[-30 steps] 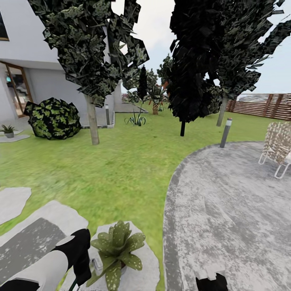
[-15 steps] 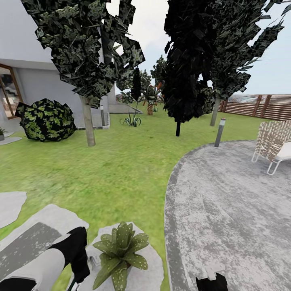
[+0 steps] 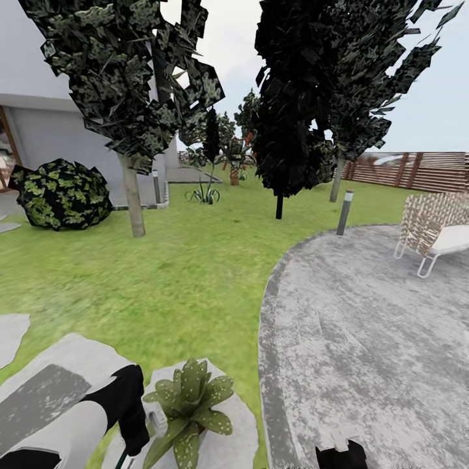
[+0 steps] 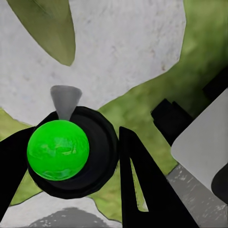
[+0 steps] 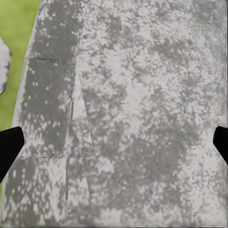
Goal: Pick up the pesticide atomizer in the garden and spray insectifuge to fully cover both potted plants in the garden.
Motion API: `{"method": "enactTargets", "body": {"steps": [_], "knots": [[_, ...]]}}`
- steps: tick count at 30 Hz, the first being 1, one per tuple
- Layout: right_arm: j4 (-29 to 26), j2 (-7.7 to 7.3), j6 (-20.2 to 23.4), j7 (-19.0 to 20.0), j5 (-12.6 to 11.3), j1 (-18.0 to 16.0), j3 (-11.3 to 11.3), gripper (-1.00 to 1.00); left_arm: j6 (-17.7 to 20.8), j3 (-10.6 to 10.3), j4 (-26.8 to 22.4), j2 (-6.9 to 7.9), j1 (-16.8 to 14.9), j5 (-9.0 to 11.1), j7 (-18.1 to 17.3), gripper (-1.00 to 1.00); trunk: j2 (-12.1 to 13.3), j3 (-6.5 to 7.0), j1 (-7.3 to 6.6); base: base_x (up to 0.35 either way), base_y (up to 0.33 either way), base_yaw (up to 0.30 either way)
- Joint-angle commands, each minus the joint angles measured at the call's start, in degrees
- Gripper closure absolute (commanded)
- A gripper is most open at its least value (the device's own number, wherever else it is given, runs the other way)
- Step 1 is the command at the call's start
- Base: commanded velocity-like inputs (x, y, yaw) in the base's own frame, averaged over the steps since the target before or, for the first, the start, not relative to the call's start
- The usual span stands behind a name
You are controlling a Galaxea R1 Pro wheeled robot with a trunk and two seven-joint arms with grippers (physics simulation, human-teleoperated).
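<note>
Green lawn (image 3: 176,273) is spread across the middle of the head view, open and uncluttered between the stepping stones (image 3: 45,384) at the near left and the curved edge of the round paved patio (image 3: 365,339) at the right. At the far left a leafy bush (image 3: 62,194) is set against the house wall (image 3: 65,130), with a tree trunk (image 3: 133,195) just beside it. On the nearest stone a potted plant (image 3: 187,407) is seen, its speckled leaves reaching close to the stone's edge. Just beside it the left gripper (image 3: 133,423) is held low; in the left wrist view its fingers (image 4: 142,185) are closed around the spray bottle (image 4: 58,149), whose green body and pale nozzle are pointed at the stone, with one leaf at the picture's edge. Farther right, a dark tree (image 3: 286,98), a short lamp post (image 3: 344,212) at the patio rim, a woven chair (image 3: 433,228) and a slatted fence (image 3: 417,170) are seen. The right gripper (image 5: 114,142) is spread wide over bare paving, with nothing held.
</note>
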Motion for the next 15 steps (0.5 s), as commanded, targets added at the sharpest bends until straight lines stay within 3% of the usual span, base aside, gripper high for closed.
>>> {"method": "enactTargets", "body": {"steps": [1,3,7,15], "knots": [[0.1,0.03,-0.3,-0.1,0.6,-0.1,-0.4,-1.0,0.5,-0.3,-0.1,0.08,0.0,-0.1,-0.4,1.0,0.0,-0.06,-0.01,0.0,0.0,-0.268],[0.1,0.03,-0.3,-0.1,0.6,-0.1,-0.4,-1.0,0.6,-0.9,-0.1,0.11,0.1,-0.1,-0.4,1.0,0.0,-0.06,-0.01,0.0,0.0,-0.269],[0.1,0.03,-0.3,-0.1,0.6,-0.1,-0.4,-1.0,0.9,-6.2,0.0,0.42,0.2,-0.2,-0.4,1.0,0.0,-0.06,-0.01,0.0,0.0,-0.121],[0.1,0.03,-0.3,-0.2,0.6,-0.1,-0.4,-1.0,1.4,-7.1,-0.1,0.56,0.0,-0.1,-0.7,1.0,0.0,-0.06,-0.01,0.029,0.039,-0.006]]}}
